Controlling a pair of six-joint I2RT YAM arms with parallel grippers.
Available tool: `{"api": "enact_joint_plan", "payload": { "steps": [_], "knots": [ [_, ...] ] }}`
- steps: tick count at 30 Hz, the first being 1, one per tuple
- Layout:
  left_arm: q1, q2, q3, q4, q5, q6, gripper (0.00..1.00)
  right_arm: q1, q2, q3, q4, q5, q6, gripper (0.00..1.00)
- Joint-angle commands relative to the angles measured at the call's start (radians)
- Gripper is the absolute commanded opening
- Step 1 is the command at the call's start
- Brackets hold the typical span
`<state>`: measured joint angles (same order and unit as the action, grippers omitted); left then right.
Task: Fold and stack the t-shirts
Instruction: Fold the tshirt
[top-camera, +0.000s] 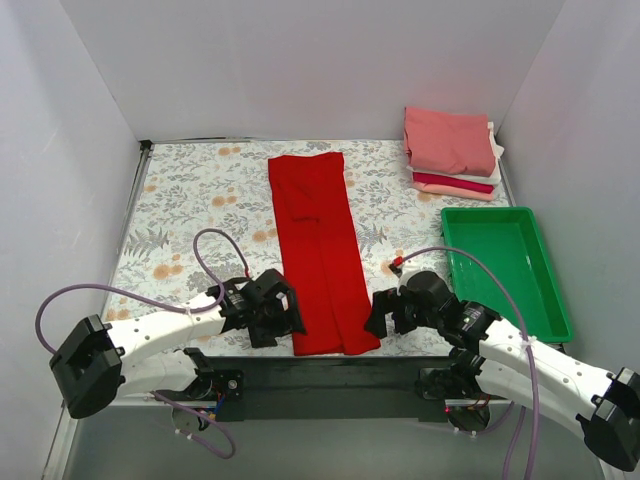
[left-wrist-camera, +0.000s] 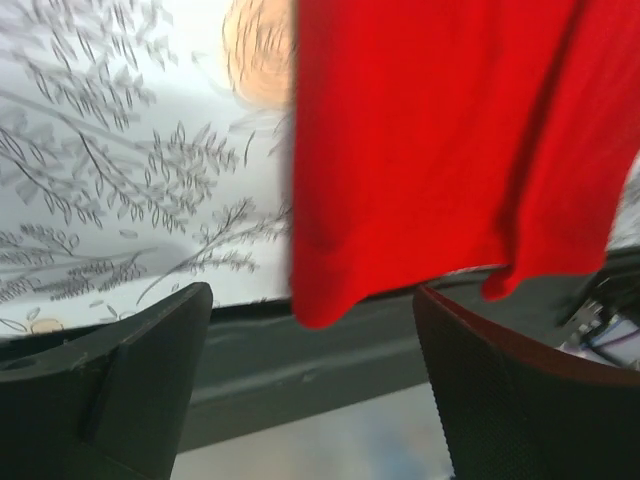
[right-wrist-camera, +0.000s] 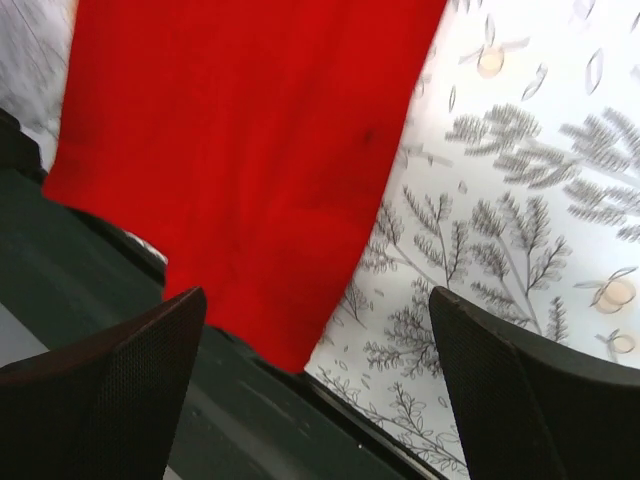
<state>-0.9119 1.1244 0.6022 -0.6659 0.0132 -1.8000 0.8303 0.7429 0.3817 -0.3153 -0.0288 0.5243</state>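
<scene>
**A:** Quick check: where's our plain bright red cloth t-shirt (top-camera: 318, 245) sitting right now?

**B:** We've got it folded into a long narrow strip, lying lengthwise down the middle of the floral-print tablecloth (top-camera: 200, 200). Its near hem reaches the table's near edge, and both wrist views show that hem right in front of the fingers.

**A:** And our grippers?

**B:** Left gripper (top-camera: 284, 312) is low, just beside the strip's near left corner, and right gripper (top-camera: 383, 316) is just beside the near right corner. On both, the jaws are spread wide with no cloth pinched between them. From above we can't tell whether the fingertips touch the fabric.

**A:** The rest of the shirts?

**B:** There's a stack of folded cloth shirts (top-camera: 450, 140) in the far right corner – salmon-pink on top, with white, crimson and peach edges peeking out below. It's well apart from the red one. The green plastic tray (top-camera: 500, 265) sits on the right, just nearer to us than the stack.
</scene>
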Motion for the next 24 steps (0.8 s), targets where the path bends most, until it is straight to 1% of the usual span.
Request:
{"api": "enact_joint_plan", "payload": {
  "steps": [1, 4, 6, 9, 10, 11, 12, 13, 14, 19, 20, 22, 23, 24],
  "knots": [
    [-0.033, -0.037, -0.037, 0.020, 0.083, -0.065, 0.77, -0.003, -0.002, -0.049, -0.008, -0.121, 0.019, 0.98],
    [-0.056, -0.058, -0.067, 0.077, 0.122, -0.062, 0.75, -0.003, -0.002, -0.070, -0.008, -0.166, 0.037, 0.96],
    [-0.061, -0.058, -0.094, 0.098, 0.163, -0.059, 0.71, -0.003, -0.007, -0.078, -0.008, -0.178, 0.054, 0.94],
    [-0.065, -0.048, -0.123, 0.114, 0.160, -0.059, 0.66, -0.005, -0.011, -0.092, -0.008, -0.183, 0.065, 0.89],
    [-0.064, -0.043, -0.125, 0.114, 0.154, -0.059, 0.62, -0.005, -0.013, -0.095, -0.008, -0.184, 0.068, 0.89],
    [-0.065, -0.038, -0.127, 0.120, 0.151, -0.059, 0.60, -0.003, -0.013, -0.101, -0.008, -0.180, 0.072, 0.85],
    [-0.064, -0.026, -0.130, 0.121, 0.151, -0.059, 0.59, -0.003, -0.013, -0.104, -0.008, -0.175, 0.081, 0.84],
    [-0.064, -0.017, -0.130, 0.135, 0.156, -0.053, 0.55, -0.003, -0.013, -0.107, -0.005, -0.172, 0.083, 0.83],
    [-0.065, -0.009, -0.133, 0.141, 0.156, -0.052, 0.54, -0.003, -0.010, -0.112, -0.004, -0.172, 0.085, 0.79],
    [-0.065, 0.049, -0.119, 0.160, 0.145, -0.035, 0.44, -0.003, 0.022, -0.122, 0.034, -0.169, 0.101, 0.69],
    [-0.065, 0.054, -0.116, 0.160, 0.137, -0.032, 0.40, -0.003, 0.030, -0.125, 0.066, -0.171, 0.108, 0.63],
    [-0.064, 0.064, -0.117, 0.158, 0.139, -0.030, 0.33, -0.005, 0.055, -0.138, 0.096, -0.194, 0.124, 0.58],
    [-0.064, 0.066, -0.117, 0.158, 0.137, -0.030, 0.31, -0.003, 0.062, -0.141, 0.107, -0.194, 0.131, 0.50],
    [-0.065, 0.066, -0.117, 0.158, 0.134, -0.033, 0.28, -0.005, 0.075, -0.144, 0.116, -0.194, 0.135, 0.48]
  ]
}}
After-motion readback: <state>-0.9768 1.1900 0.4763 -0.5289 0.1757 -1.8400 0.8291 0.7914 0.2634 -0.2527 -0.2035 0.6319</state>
